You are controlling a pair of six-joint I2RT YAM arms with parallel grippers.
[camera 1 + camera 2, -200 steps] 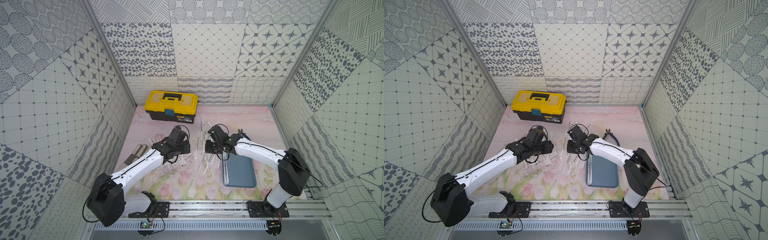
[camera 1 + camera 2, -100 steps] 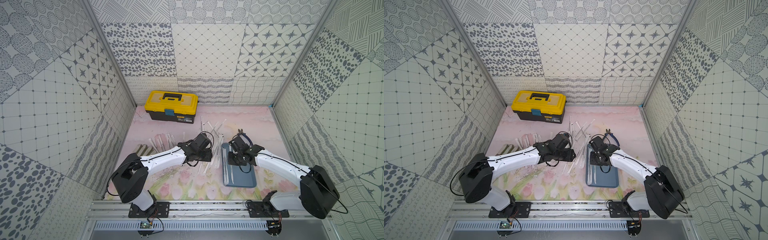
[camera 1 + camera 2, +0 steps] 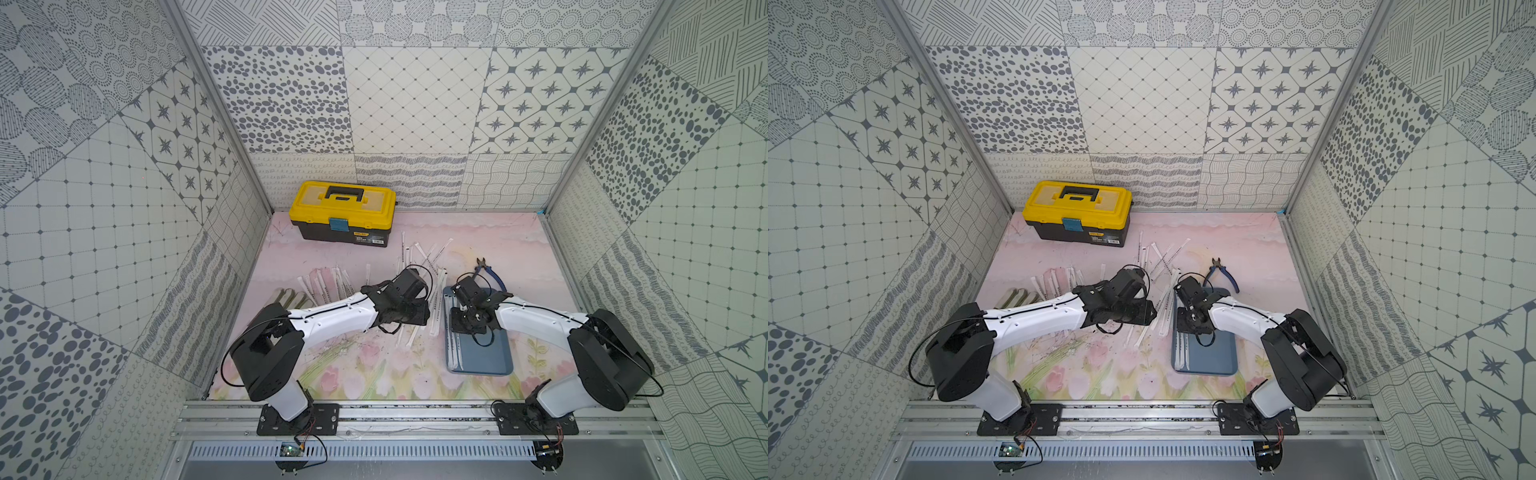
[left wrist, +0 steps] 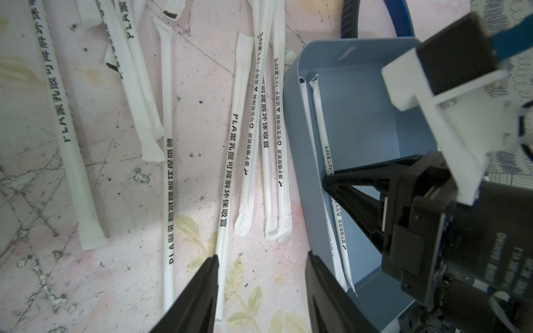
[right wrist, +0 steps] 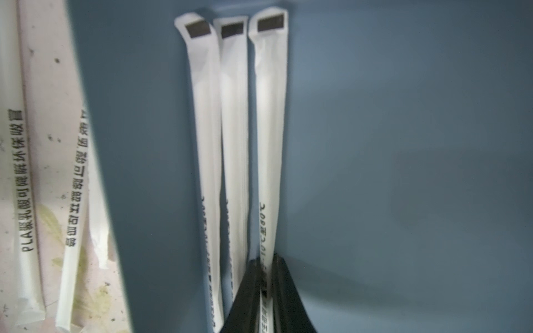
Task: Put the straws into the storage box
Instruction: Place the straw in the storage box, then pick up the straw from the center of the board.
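Three paper-wrapped straws [image 5: 233,115] lie inside the blue-grey storage tray [image 3: 494,355], at four o'clock on the counter [image 3: 498,241]. The right end effector [image 5: 266,288] is closed, pinching one of them. Many loose straws [image 4: 227,173] await, nine to twelve o'clock. The left end effector [image 4: 262,256] gapes empty above them.

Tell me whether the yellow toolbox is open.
No, the lid of the toolbox lies flat, its blue latch spanning the seam.

The straws [image 4: 230,161] wear matt white paper; the storage box [image 4: 375,121] is smooth plastic.
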